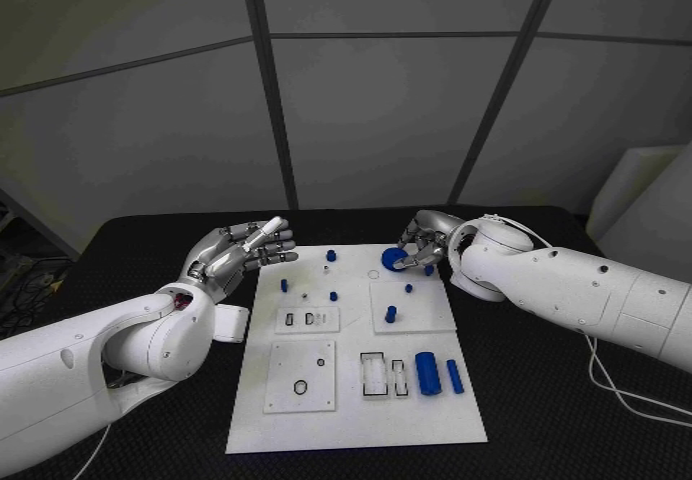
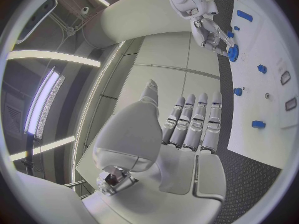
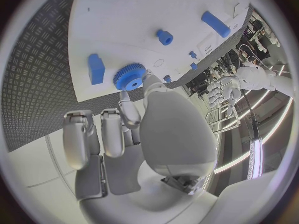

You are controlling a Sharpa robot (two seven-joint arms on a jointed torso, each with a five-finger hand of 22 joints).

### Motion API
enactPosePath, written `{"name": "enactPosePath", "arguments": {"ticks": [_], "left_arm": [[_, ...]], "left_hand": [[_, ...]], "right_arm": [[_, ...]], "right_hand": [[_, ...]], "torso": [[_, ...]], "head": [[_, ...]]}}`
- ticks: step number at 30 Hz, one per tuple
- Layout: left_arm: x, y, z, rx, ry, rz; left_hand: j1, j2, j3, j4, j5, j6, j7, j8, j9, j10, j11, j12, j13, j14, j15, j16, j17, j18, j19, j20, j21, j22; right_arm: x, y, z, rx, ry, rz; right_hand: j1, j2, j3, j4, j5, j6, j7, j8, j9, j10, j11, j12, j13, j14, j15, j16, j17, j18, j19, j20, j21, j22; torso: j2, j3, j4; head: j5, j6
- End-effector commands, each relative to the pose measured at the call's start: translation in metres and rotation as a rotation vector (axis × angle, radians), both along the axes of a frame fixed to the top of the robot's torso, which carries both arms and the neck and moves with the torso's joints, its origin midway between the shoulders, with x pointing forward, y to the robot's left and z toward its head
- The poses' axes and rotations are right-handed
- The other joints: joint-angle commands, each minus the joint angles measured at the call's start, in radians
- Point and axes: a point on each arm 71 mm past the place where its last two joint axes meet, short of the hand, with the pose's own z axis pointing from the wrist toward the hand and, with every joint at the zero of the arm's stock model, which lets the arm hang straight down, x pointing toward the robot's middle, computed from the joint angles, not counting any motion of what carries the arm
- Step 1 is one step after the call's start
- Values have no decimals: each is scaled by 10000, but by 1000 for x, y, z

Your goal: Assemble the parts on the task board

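The right hand [image 1: 421, 245] pinches the blue gear [image 1: 392, 259] in its fingers at the task board [image 1: 361, 420] far edge, apparently seating it. Next it likely needs pressing down squarely. The left hand [image 1: 238, 255] hovers released, fingers straight, beside the board.

The task board [image 1: 361, 410] is a white rectangular plate laid flat at the centre of the black table, its long side running from near to far. Raised white square panels are set on it, and dark-outlined slots and a small ring are seen in its middle and near-left areas. A blue toothed gear [image 1: 394, 259] is located at the far right of the board. A large blue cylinder [image 1: 427, 373] and a thinner blue bar [image 1: 454, 376] lie side by side at the near right. Small blue pegs [image 1: 332, 256] stand on the far half.
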Motion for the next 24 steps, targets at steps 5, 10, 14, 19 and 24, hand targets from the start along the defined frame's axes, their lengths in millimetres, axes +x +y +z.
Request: {"name": "enactPosePath", "arguments": {"ticks": [5, 10, 14, 19, 24], "left_arm": [[0, -2, 1, -20, -80, -141], [0, -2, 1, -22, -73, -152], [0, -2, 1, -23, -64, -163], [0, -3, 1, -59, -58, -259], [-1, -4, 1, -77, -29, -332]], "left_hand": [[13, 104, 10, -58, -36, -12, 592, -44, -14, 54, 12, -64, 5, -55, -2, -53, -13, 392, -21, -10, -49, -10], [12, 110, 2, -71, -38, -25, 587, -52, -16, 57, 7, -74, 5, -61, -5, -65, -12, 393, -29, -12, -56, -19], [12, 110, 2, -71, -38, -25, 587, -52, -16, 57, 7, -74, 5, -61, -5, -65, -12, 393, -29, -12, -56, -19], [6, 116, -5, -77, -46, -85, 576, -72, -24, 57, 3, -83, 5, -65, -8, -75, -11, 394, -34, -12, -61, -26], [-3, 125, -14, -84, -64, -103, 564, -86, -28, 53, -6, -97, 4, -75, -12, -89, -11, 395, -41, -13, -68, -35]], "right_arm": [[2, 4, -1, -247, 104, 23], [2, 6, -1, -420, 75, 104], [1, 9, -1, -593, 38, 219], [1, 12, 0, -793, -23, 327], [0, 15, 1, -1086, -274, 428]], "right_hand": [[29, 165, 97, -26, 49, -13, 4, 7, 19, 58, -5, 102, 100, 562, 71, 45, 161, -137, 1029, 57, 51, 2590], [103, 204, 136, -72, 58, 24, -2, 18, 33, 123, -10, 270, 273, 569, 69, 73, 218, -146, 1052, 57, 68, 2627], [147, 220, 153, -100, 56, 46, -5, 22, 40, 155, -12, 352, 357, 574, 67, 91, 257, -146, 1054, 56, 70, 2631], [287, 364, 235, -216, 44, 189, -23, 56, 81, 269, -35, 619, 629, 583, 55, 128, 329, -146, 1054, 47, 70, 2631], [498, 693, 393, -504, 70, 730, -110, 243, 230, 495, -105, 1043, 1057, 590, 0, 160, 397, -146, 1054, 2, 70, 2631]], "torso": [[1, 6, 1], [2, 5, 0], [5, 10, -3], [6, 12, -2], [10, 14, 5]], "head": [[17, -39], [6, -50], [10, -54], [3, -58], [1, -61]]}}
